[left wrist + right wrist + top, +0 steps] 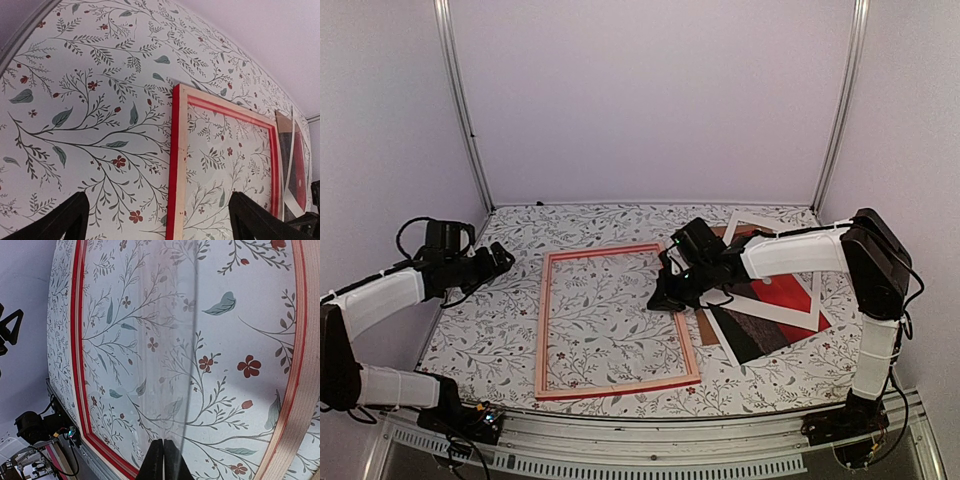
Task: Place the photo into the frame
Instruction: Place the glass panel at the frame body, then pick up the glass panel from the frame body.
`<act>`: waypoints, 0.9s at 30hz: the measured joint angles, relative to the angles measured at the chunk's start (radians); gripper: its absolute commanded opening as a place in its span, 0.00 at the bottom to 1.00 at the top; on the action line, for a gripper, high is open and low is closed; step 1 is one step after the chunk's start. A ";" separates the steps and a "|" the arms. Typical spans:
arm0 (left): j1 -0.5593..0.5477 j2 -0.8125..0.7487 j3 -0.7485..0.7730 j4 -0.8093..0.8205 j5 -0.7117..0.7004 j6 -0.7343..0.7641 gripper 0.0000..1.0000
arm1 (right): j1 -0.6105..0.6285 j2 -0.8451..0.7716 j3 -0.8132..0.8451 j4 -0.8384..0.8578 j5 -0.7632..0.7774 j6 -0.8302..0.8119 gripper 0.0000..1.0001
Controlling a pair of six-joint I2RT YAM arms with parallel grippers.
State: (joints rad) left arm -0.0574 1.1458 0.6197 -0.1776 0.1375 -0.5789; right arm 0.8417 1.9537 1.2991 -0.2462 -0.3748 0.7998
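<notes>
The frame lies flat mid-table, pale wood side up with red edges; it also shows in the left wrist view and the right wrist view. The photo, red and dark brown, lies at the right under white mat strips, and shows far right in the left wrist view. My right gripper hovers over the frame's right rail; its fingers are shut on the edge of a clear pane tilted above the frame opening. My left gripper is open and empty, left of the frame.
A white window-cut mat and a brown backing board lie in the pile with the photo at the right. White walls enclose the floral table on three sides; a metal rail runs along the near edge.
</notes>
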 measured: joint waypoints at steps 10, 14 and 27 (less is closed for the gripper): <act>-0.008 0.001 0.000 0.000 -0.013 0.000 1.00 | 0.001 0.000 0.035 -0.037 0.000 -0.007 0.13; -0.008 0.001 0.000 0.000 -0.014 0.001 1.00 | 0.002 0.005 0.050 -0.048 -0.001 -0.010 0.16; -0.032 0.020 0.000 0.000 -0.019 0.002 1.00 | 0.002 0.020 0.053 -0.084 0.000 -0.016 0.31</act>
State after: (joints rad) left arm -0.0895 1.1660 0.6201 -0.1776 0.1184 -0.5770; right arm 0.8440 1.9739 1.3521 -0.3302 -0.3752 0.7834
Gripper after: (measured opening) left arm 0.996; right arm 0.286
